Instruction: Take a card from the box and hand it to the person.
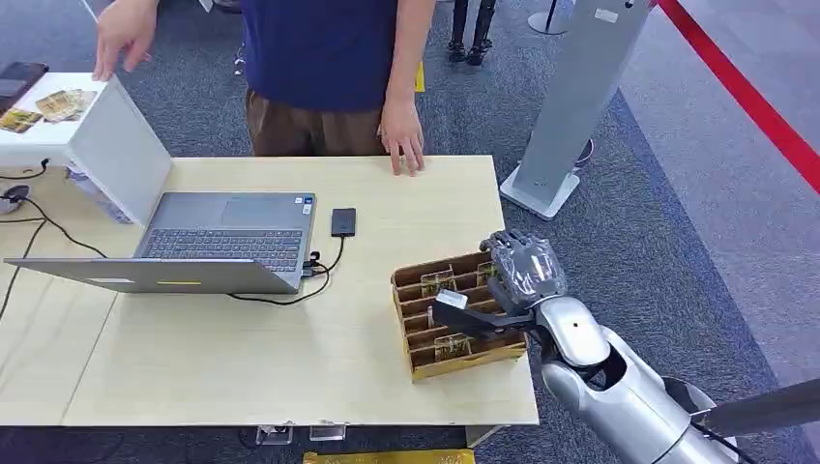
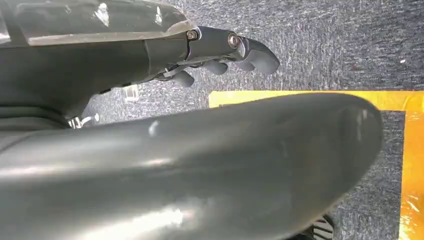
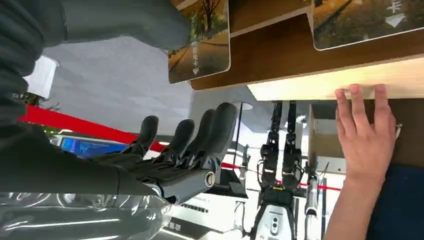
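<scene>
My right robot hand point(image 1: 522, 271) hovers over the far right corner of the box point(image 1: 454, 319) on the table point(image 1: 242, 377), fingers apart and grasping nothing; the cards point(image 3: 200, 45) stand in the slots just beneath and to its left, their long edges running across the box; my left robot hand point(image 2: 220, 50) hangs by the floor, open and empty, so the right is nearer; the person point(image 1: 329, 68) waits beyond the table.
</scene>
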You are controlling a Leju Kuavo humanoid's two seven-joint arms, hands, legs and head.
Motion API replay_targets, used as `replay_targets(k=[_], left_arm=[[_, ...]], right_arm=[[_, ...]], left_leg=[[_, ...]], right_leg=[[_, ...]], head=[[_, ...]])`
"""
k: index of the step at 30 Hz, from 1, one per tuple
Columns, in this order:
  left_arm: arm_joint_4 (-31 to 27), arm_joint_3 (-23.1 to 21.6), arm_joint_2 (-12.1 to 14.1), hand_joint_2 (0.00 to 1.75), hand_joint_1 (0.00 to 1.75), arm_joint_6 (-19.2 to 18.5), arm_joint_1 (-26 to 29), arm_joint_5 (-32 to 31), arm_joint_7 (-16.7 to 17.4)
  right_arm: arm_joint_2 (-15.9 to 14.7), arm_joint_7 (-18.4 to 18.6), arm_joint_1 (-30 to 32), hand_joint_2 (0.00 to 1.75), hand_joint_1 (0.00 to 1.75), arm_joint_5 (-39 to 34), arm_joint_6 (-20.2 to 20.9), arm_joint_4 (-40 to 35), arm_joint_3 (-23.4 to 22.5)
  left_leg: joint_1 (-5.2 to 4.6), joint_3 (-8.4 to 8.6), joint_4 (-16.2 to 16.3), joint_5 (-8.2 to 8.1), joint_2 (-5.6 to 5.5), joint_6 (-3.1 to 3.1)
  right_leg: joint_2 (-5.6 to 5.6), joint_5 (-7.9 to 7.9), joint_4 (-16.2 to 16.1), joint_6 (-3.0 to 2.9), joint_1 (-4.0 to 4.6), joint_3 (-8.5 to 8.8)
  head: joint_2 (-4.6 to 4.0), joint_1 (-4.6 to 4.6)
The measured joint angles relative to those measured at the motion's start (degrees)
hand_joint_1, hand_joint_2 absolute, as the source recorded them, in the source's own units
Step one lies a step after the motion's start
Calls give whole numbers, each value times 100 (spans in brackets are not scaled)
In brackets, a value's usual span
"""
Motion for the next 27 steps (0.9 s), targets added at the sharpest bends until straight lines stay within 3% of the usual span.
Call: replay_targets(k=[7, 15, 21, 27], left_arm=[[0, 0, 0, 0, 0, -2, 1, 0, 0], [0, 0, 0, 0, 0, 0, 0, -2, 0], [0, 0, 0, 0, 0, -2, 1, -2, 0], [0, 0, 7, 0, 0, -61, 1, -11, 0]], right_arm=[[0, 44, 3, 175, 124, 0, -33, 44, 0], [-2, 59, 6, 175, 131, 0, -48, 44, -4], [-4, 70, 12, 175, 122, -20, -66, 44, -11], [-2, 17, 28, 175, 124, -120, -90, 44, -15]], left_leg=[[0, 1, 0, 0, 0, 0], [0, 2, 0, 0, 1, 0], [0, 2, 0, 0, 1, 0], [0, 3, 0, 0, 0, 0]], right_leg=[[0, 0, 0, 0, 0, 0], [0, 0, 0, 0, 0, 0], [0, 0, 0, 0, 0, 0], [0, 0, 0, 0, 0, 0]], head=[[0, 0], [0, 0], [0, 0], [0, 0]])
